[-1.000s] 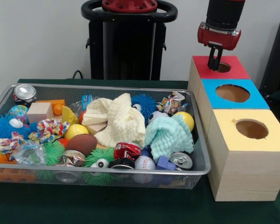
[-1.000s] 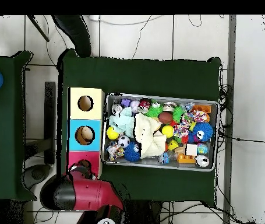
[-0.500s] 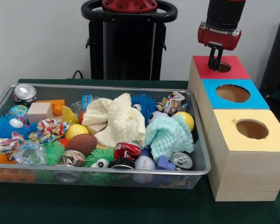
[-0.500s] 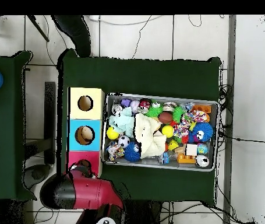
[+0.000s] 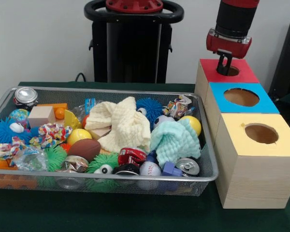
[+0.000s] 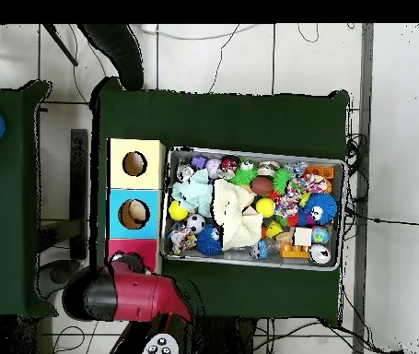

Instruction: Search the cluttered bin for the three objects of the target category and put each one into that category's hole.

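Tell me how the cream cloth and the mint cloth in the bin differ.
The cream cloth is the larger, spread across the bin's middle; the mint cloth is smaller and bunched in a heap nearer the boxes. The cream cloth is pale yellow, the mint cloth pale green. Both have the same crinkled weave and lie on top of the toys.

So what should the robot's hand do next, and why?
Probably swing over to the wire bin and reach for another thing. The gripper reaches down into the red box's hole with nothing visible in it, while the bin looks full.
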`<state>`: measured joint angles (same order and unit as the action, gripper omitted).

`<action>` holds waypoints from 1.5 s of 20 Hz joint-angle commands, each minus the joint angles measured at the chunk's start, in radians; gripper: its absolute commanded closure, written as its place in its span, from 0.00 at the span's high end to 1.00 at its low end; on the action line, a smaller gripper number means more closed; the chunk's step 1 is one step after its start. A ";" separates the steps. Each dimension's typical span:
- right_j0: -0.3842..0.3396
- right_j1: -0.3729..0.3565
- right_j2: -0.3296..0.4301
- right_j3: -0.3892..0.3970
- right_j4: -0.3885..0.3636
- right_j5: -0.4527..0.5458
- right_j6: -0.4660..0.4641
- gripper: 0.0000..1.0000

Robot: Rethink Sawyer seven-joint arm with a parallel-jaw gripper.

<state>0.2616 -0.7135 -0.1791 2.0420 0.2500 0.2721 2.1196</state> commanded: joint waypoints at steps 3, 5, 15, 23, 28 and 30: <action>0.041 0.055 -0.058 -0.177 0.078 0.158 0.248 0.00; 0.052 0.045 -0.073 -0.191 0.078 0.195 0.251 0.00; 0.078 -0.014 -0.118 -0.229 0.062 0.351 0.264 0.00; 0.090 -0.061 -0.154 -0.269 0.048 0.486 0.267 0.00; 0.022 -0.081 -0.130 -0.272 0.034 0.498 0.172 0.00; -0.031 -0.084 -0.112 -0.270 0.019 0.490 0.102 0.00</action>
<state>0.3268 -0.7804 -0.3271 1.8281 0.2646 0.6755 2.1279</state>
